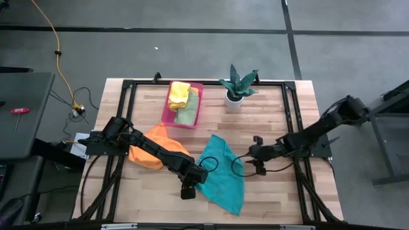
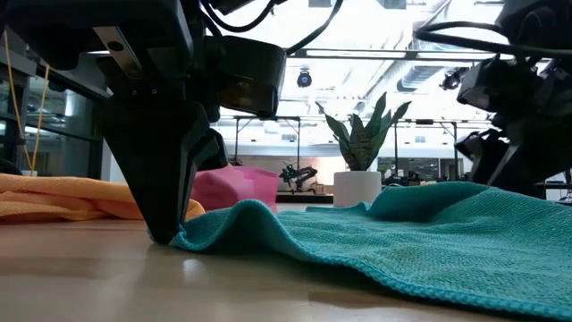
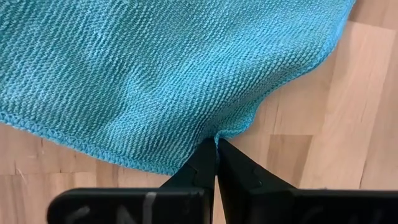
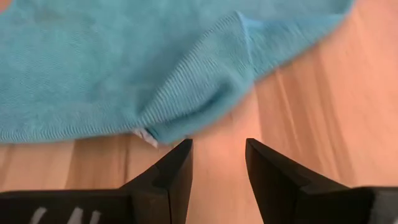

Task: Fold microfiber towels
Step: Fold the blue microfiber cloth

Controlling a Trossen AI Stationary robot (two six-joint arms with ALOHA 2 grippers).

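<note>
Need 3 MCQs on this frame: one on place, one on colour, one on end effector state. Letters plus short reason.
1. Where does the teal towel lie?
A. in the pink tray
B. flat on the table
C. draped over the plant

2. What colour is the towel under the left arm?
A. orange
B. white
C. purple

3. What is the left end effector doing?
A. open above the plant
B. shut on the teal towel's edge
C. holding the tray

Answers: 1 B, it spreads over bare wood between the arms. 2 A, the orange towel sits beside the teal one. 3 B, the fingers pinch the hem; the right end effector is open, just short of the towel.
</note>
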